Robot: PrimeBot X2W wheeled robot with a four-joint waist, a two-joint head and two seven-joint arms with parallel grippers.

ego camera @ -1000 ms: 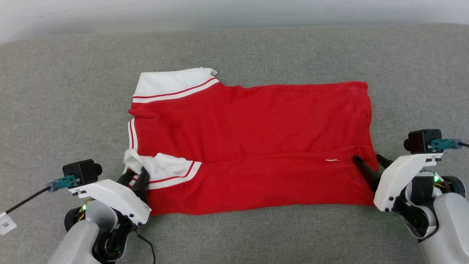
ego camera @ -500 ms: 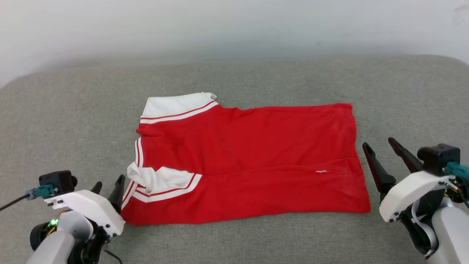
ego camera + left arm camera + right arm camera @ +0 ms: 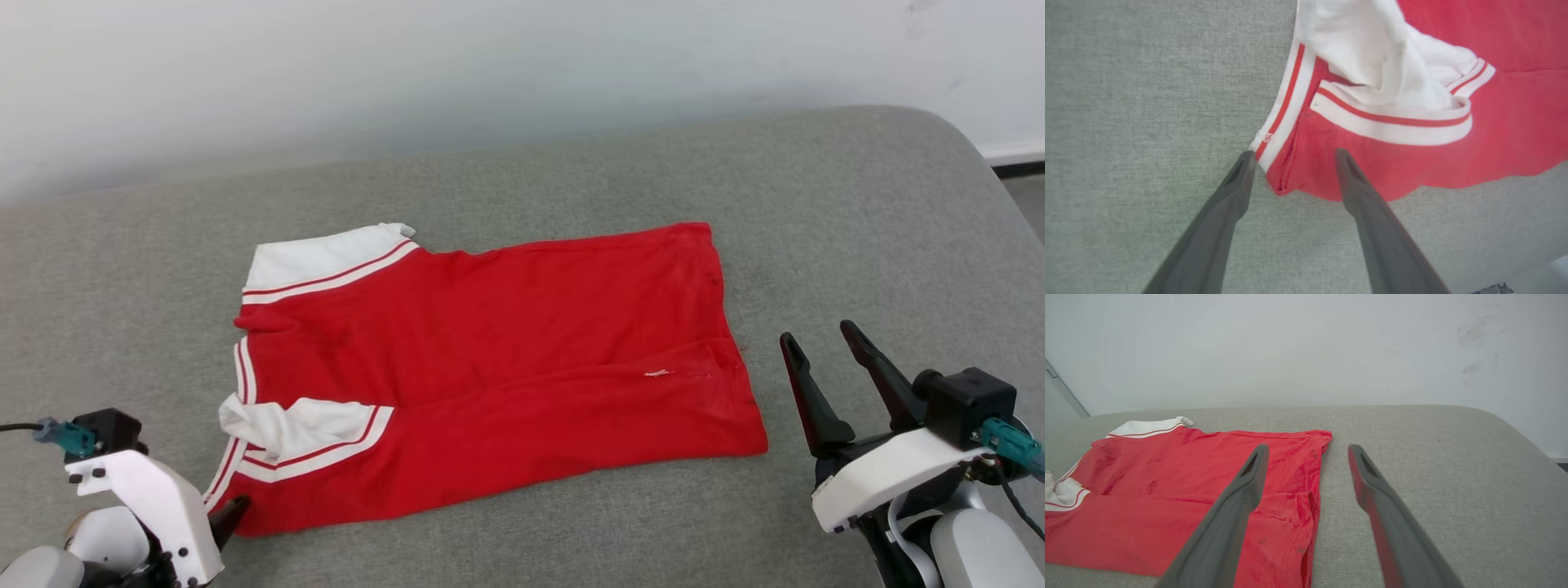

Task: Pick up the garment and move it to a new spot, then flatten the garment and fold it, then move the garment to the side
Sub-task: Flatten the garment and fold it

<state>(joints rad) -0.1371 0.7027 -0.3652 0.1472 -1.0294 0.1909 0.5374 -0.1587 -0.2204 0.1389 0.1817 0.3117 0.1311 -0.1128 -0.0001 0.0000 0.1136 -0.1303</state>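
Having let go of the near white sleeve (image 3: 302, 420) and hem a moment ago, the left gripper (image 3: 1294, 156) and right gripper (image 3: 816, 333) have drawn back, both spread and empty. Beyond them the garment (image 3: 490, 367) lies folded lengthwise on the grey cushion (image 3: 857, 204), so the first fold looks done and a crosswise fold likely remains.

Padded surface, grey woven fabric, rounded at its far-right corner (image 3: 857, 204): one, spanning the foreground.
Wall, plain white, matt (image 3: 490, 65): rises just behind the surface's far edge.
Scuff marks, faint grey smudges (image 3: 1474, 332): on the wall above the far-right corner.
Skirting strip, dark under a white band (image 3: 1020, 169): at the wall's foot, beyond the right edge.
Trim, grey, slanted (image 3: 1065, 394): on the wall past the far-left corner.
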